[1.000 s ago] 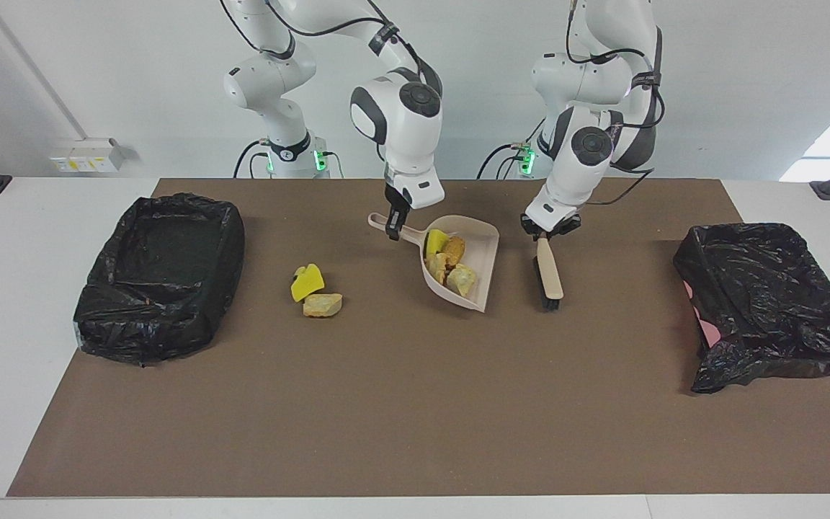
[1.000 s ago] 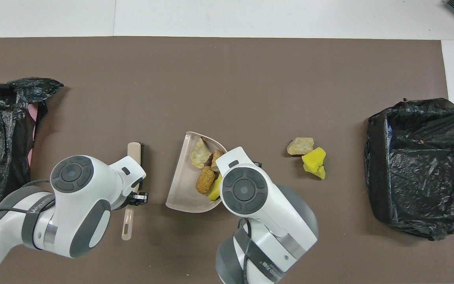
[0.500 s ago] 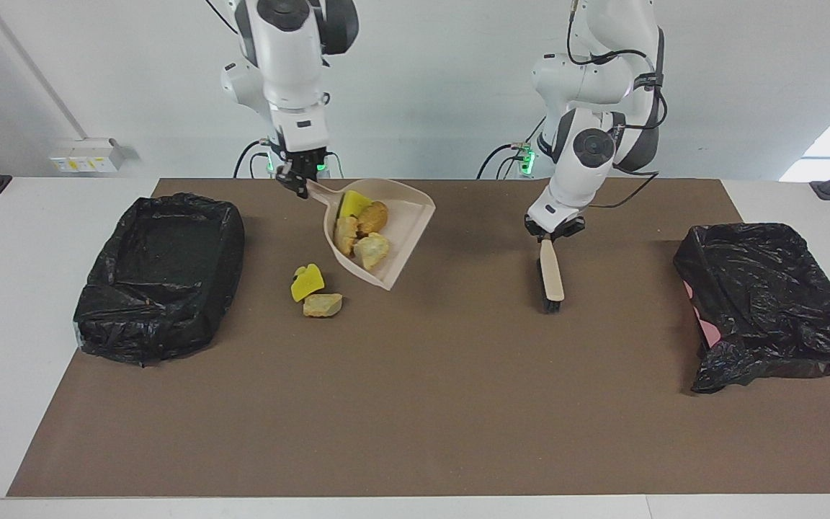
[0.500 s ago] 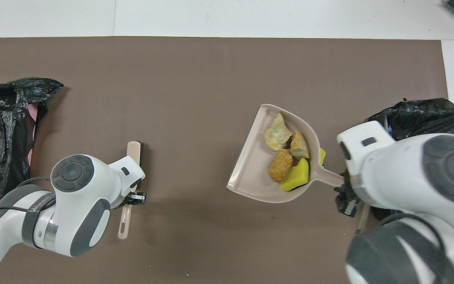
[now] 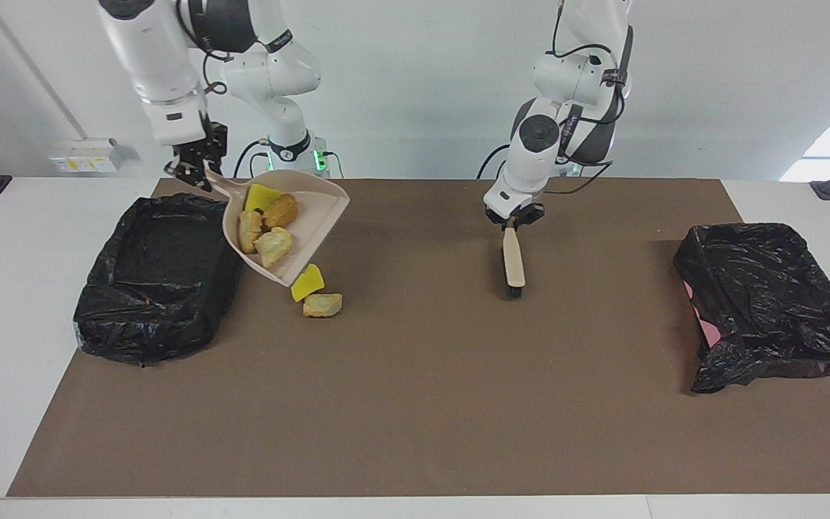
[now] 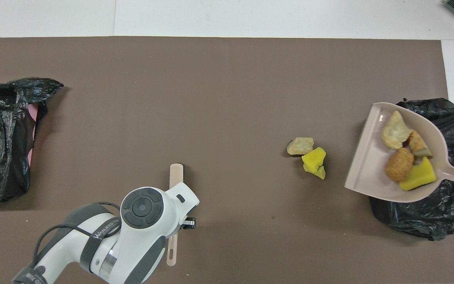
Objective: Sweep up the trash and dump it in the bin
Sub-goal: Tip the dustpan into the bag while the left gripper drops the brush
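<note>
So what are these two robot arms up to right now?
They are cleaning up scraps. The right tool holds a beige dustpan by its handle, raised over the edge of the black-lined bin at its end of the table, with four scraps in the pan, not yet tipped out. The left tool grips a brush over the brown mat. Two scraps, a yellow sponge piece and a tan lump, lie on the mat beside the bin.

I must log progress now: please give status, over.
Right gripper holds loaded dustpan over bin. Left gripper holds brush. Two scraps on mat.
</note>
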{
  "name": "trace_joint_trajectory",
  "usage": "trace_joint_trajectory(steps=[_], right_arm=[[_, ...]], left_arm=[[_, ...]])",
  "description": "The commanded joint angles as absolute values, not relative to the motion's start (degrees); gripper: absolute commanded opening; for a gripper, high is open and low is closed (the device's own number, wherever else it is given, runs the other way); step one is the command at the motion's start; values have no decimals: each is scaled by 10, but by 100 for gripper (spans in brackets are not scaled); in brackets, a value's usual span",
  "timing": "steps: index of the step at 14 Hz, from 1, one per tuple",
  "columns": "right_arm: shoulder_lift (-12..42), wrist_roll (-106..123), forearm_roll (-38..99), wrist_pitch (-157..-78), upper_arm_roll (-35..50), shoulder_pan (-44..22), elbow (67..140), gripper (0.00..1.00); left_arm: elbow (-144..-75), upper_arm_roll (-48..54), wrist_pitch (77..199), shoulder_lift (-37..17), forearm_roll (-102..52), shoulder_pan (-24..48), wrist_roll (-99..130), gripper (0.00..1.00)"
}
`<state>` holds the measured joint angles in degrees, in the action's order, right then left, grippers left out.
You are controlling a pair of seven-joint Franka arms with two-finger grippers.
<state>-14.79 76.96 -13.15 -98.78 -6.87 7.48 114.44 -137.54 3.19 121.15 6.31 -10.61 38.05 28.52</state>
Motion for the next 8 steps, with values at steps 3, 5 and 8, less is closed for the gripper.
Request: trace_joint_trajectory(steps=[3, 5, 8], right_arm=[[-121, 890, -191, -1078, -58, 197, 1152, 0], [-116, 924, -257, -1100, -57, 204, 1164, 0], [-121, 944, -335, -1101, -55, 163, 1179, 0]], left_arm=[[-1371, 22, 1222, 68, -164, 475, 404, 0], [-1375, 23, 1218, 71, -184, 476, 414, 0], [-1385, 21, 1223, 68, -185, 502, 441, 0]])
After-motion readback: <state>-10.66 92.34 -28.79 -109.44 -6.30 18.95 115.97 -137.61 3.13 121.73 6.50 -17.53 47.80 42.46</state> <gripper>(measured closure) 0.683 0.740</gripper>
